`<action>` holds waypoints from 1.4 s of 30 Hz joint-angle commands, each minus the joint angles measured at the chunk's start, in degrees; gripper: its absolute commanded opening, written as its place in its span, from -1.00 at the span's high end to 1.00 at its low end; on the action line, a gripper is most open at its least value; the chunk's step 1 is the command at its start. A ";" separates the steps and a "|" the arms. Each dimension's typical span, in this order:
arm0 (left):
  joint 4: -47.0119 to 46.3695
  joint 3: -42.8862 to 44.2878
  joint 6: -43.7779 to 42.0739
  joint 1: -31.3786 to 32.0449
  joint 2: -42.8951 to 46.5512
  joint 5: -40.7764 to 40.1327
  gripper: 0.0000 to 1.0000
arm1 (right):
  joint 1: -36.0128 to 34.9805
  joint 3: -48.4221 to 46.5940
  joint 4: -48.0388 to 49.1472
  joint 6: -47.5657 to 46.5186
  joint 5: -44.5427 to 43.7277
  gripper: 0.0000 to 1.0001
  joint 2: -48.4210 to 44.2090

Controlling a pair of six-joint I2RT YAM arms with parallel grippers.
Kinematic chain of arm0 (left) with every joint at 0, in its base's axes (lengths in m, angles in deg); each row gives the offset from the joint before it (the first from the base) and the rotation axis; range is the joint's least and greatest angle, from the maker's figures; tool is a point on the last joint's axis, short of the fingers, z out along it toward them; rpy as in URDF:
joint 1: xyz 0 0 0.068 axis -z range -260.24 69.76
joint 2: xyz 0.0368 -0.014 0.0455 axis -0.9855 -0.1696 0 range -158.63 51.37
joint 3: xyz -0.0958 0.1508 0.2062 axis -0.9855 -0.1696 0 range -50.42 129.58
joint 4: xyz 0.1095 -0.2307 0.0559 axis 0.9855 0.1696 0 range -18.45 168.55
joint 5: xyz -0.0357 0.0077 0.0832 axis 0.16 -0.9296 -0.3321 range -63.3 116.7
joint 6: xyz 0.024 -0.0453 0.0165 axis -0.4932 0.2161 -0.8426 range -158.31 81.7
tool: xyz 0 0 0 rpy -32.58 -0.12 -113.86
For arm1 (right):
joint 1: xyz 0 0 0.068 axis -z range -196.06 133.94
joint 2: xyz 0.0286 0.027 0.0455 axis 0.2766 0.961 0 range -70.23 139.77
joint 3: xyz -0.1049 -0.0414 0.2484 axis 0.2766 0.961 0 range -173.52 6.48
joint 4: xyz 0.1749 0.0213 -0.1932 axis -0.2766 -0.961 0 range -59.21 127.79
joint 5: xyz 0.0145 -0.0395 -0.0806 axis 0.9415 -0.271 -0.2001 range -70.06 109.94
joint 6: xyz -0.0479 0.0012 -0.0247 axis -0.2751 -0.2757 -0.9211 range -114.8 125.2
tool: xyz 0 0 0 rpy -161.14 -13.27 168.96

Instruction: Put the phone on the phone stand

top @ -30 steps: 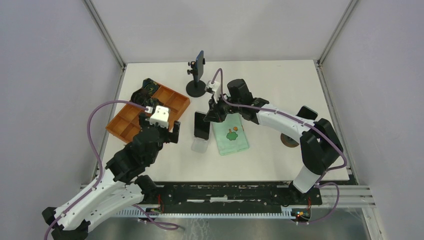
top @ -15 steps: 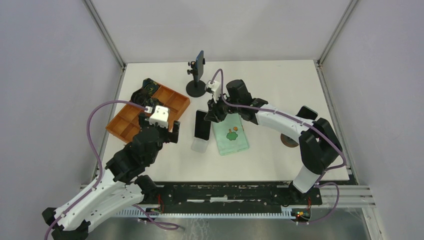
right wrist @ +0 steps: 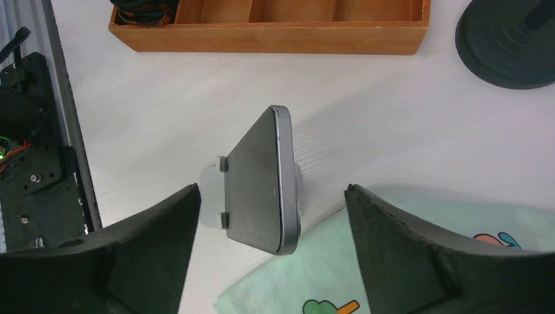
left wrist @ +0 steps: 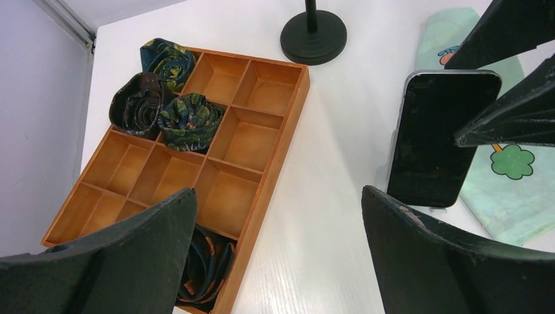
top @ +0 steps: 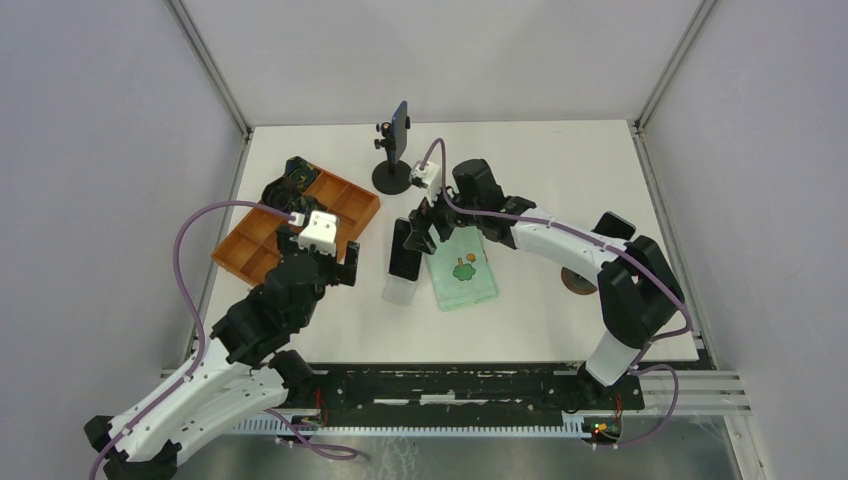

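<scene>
Item one: white table (top: 560,160) carrying all items.

Item two: orange wooden divided tray (left wrist: 252,140) at the table's left. Several dark patterned fabric rolls (left wrist: 163,98) sit in its far compartments, and another sits in a near one.

Item three: pale green cloth with a tree print (top: 465,285) lies flat at mid-table.

Item four: black pole stand on a round base (top: 392,178) at the far side, with a blue slab clamped on top.

Item five: my right tool (top: 420,232) is spread wide and holds nothing. Its fingers flank the phone without touching it.

Item six: my left tool (left wrist: 278,191) is also wide apart and empty. It hangs above the tray's near right corner.

Item seven: black slab phone (left wrist: 435,140), screen up, tilted, just beside the cloth's left edge. It leans on the small translucent white plastic phone stand (right wrist: 211,190), lower edge against its pegs.
</scene>
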 commanded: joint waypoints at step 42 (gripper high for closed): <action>1.25 31.80 15.24 -1.40 -13.34 34.70 -1.00 | 21.25 -11.97 -33.83 -31.02 -6.66 -0.96 -41.66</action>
